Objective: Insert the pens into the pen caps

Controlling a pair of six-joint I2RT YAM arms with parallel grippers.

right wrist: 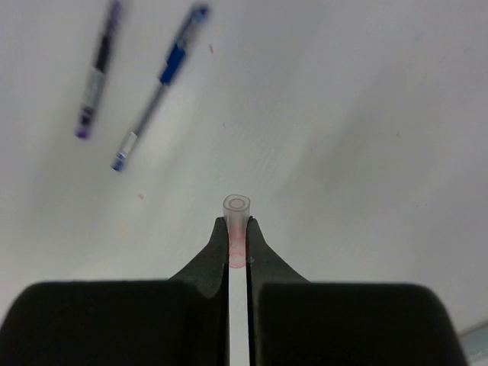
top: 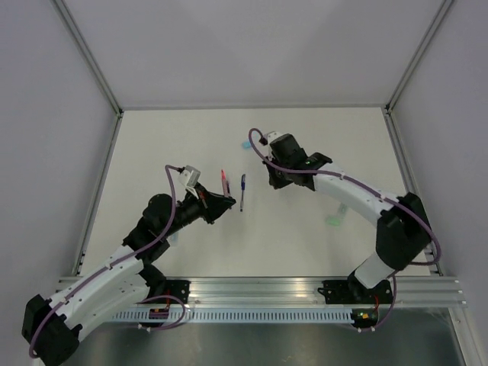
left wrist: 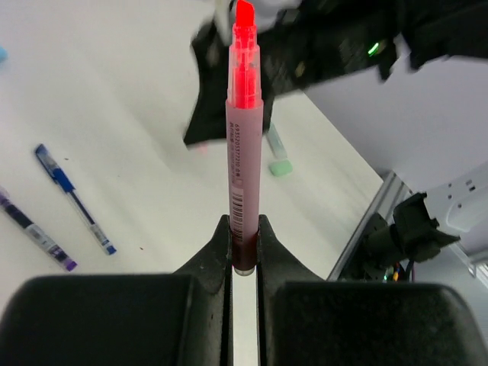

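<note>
Pink pen [left wrist: 244,145] is clamped by its tail end in the left gripper [left wrist: 244,230], held above the table [left wrist: 137,91]. The right gripper [right wrist: 237,238] has its jaws pinched on a clear cap [right wrist: 236,213], and a blue pen [right wrist: 160,84] lies beyond.

Left arm [top: 114,267] bends in from the near left, left gripper [left wrist: 244,229] pinched tight on a pink pen [left wrist: 245,152]. Right arm [top: 358,194] stretches across from the right, right gripper [right wrist: 238,230] clamped on a clear cap [right wrist: 236,206]. The grippers are apart.
</note>
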